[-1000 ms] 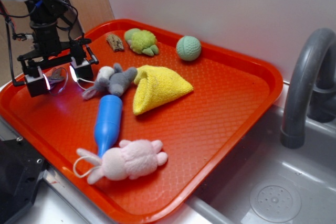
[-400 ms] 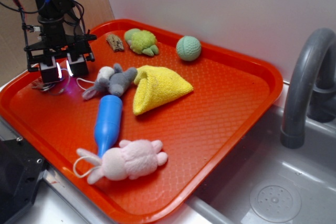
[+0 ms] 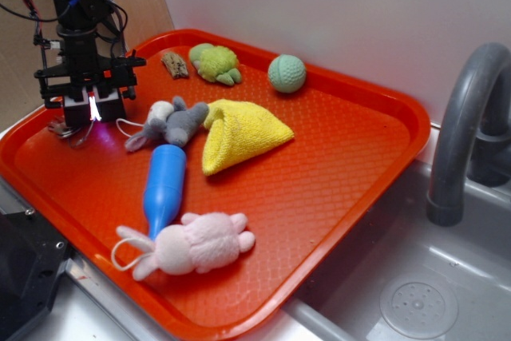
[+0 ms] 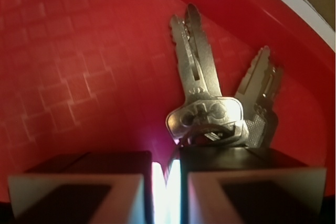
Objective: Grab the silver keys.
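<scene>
The silver keys (image 4: 202,108) lie fanned on the orange tray (image 3: 319,197) near its far left rim. They show in the wrist view just past the right finger, and in the exterior view (image 3: 68,128) as a small grey bunch under the gripper. My gripper (image 3: 92,109) stands upright over them, fingers down at the tray. In the wrist view the gripper (image 4: 165,182) has its jaws almost together, with a thin wire of the key ring pinched in the narrow lit gap.
On the tray are a grey plush mouse (image 3: 172,121), a blue bottle (image 3: 164,185), a yellow cloth (image 3: 239,133), a pink plush bunny (image 3: 196,245), a green plush (image 3: 215,61), a green ball (image 3: 287,73) and a brown chunk (image 3: 174,64). A grey faucet (image 3: 467,133) and a sink are at the right.
The jaws were wide open around the keys a second ago and have closed to a narrow gap. The gripper has shifted slightly toward the tray's far left rim.
</scene>
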`<state>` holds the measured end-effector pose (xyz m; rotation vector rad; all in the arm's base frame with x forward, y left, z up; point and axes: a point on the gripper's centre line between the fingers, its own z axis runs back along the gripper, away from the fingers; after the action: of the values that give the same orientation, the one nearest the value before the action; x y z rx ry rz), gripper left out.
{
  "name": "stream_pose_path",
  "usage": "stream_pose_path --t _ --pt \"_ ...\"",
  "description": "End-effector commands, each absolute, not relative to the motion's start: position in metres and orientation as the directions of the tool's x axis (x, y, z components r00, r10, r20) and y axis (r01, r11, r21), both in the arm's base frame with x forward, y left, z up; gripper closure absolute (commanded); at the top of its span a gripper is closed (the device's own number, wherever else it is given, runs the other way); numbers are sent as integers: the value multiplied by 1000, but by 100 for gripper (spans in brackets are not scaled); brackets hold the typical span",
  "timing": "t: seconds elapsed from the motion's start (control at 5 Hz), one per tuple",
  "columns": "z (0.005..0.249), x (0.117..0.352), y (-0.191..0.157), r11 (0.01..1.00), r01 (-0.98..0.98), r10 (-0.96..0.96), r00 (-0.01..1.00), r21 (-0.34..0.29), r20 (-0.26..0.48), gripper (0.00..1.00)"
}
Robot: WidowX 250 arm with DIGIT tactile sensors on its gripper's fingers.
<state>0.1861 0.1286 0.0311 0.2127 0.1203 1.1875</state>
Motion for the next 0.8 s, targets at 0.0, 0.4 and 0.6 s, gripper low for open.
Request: stream_pose_path --t 0.0,0.4,0.6 --pt "125 189 125 663 -748 747 663 32 45 100" --pt "222 151 95 940 -316 337 914 -126 225 100" --pt "272 161 81 992 -72 96 966 -106 240 100"
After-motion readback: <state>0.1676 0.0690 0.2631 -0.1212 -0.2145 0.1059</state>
